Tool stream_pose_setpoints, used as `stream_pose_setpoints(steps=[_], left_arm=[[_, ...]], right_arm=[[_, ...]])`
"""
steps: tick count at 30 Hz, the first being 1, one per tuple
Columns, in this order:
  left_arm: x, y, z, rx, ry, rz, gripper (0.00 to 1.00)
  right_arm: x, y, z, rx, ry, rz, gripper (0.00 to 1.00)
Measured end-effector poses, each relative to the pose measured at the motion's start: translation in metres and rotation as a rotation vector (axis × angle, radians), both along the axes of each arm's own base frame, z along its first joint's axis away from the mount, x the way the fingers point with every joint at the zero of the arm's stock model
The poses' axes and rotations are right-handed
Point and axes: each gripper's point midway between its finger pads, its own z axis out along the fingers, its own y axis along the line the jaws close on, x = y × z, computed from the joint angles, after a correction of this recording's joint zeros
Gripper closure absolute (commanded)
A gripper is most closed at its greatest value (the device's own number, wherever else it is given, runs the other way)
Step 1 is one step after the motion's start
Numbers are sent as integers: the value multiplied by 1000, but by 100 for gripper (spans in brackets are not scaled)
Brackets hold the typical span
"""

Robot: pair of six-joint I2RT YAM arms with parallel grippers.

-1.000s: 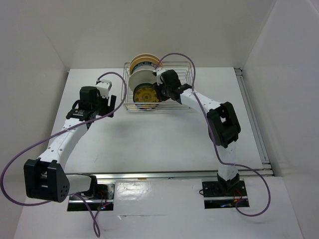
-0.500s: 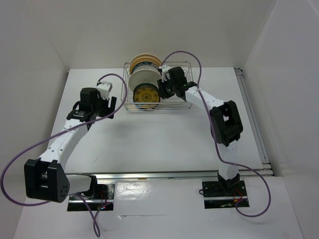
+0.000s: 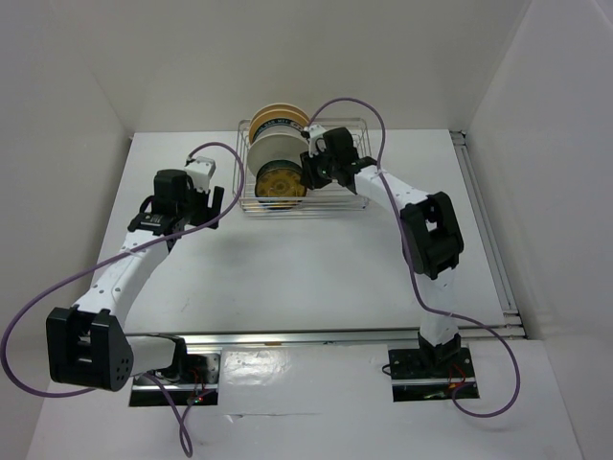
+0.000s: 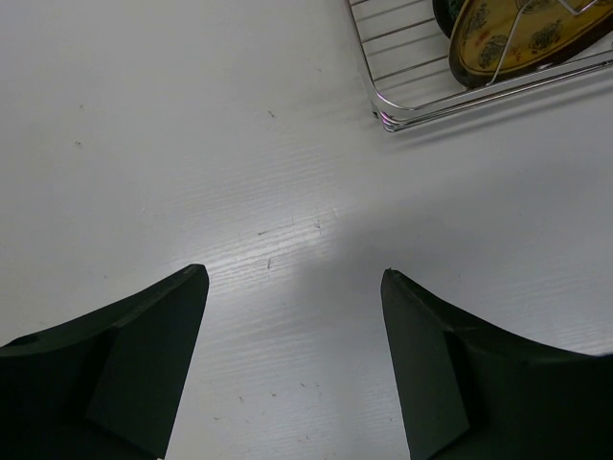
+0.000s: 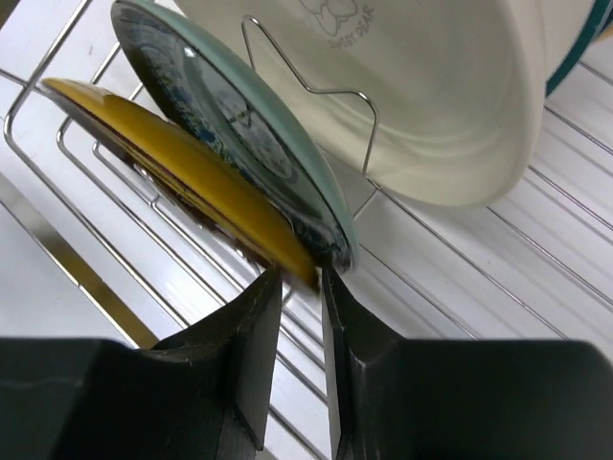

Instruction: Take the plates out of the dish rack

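The silver wire dish rack [image 3: 352,199] stands at the back middle of the table. Several plates stand upright in it: a small gold-patterned plate [image 3: 281,184] at the front, a large cream plate [image 3: 276,151] behind it, and tan plates [image 3: 278,119] at the back. In the right wrist view, my right gripper [image 5: 302,278] is slightly open at the lower rim of the gold plate [image 5: 172,163]; a blue-patterned plate [image 5: 239,115] leans right behind it, then the cream plate [image 5: 431,86]. My left gripper [image 4: 292,273] is open and empty over bare table, left of the rack's corner [image 4: 402,115].
The rack's upright wire prongs [image 5: 369,125] stand between the plates. White walls close in the table at the back and both sides. A metal rail [image 3: 488,230] runs along the table's right edge. Purple cables loop over both arms.
My right gripper has stayed at the gold plate's right edge and is slightly open at its rim. The left arm has not moved.
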Motion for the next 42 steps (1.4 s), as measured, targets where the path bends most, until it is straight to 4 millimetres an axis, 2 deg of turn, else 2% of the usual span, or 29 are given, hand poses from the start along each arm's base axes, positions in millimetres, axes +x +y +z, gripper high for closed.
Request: stream_pose_setpoints(steps=[5, 8, 10, 15, 23, 26, 30, 34, 37, 39, 42], left_arm=[[0, 0, 0, 0, 0, 0, 14], [0, 0, 0, 0, 0, 0, 14], [0, 0, 0, 0, 0, 0, 14], [0, 0, 0, 0, 0, 0, 14], [0, 0, 0, 3, -1, -2, 14], [0, 0, 0, 4, -2, -2, 14], [0, 1, 2, 14, -9, -10, 14], [-1, 1, 9, 16, -30, -11, 14], [-3, 2, 19, 14, -58, -10, 14], [-4, 3, 26, 15, -78, -6, 14], [-7, 4, 35, 17, -107, 1, 14]], right_arm=[[4, 2, -11, -8, 17, -3, 61], [3, 1, -15, -18, 26, -5, 60], [3, 1, -15, -15, 25, -1, 64], [2, 3, -14, -10, 21, 18, 100], [4, 1, -12, -5, 13, 21, 100], [6, -2, -5, -15, -6, 2, 100], [9, -13, 21, -38, -65, -41, 100], [9, -29, 75, -29, -149, -119, 100], [-1, -35, 122, 10, -198, -145, 100], [-10, -37, 147, 41, -215, -143, 100], [-35, -34, 160, 78, -180, -87, 100]])
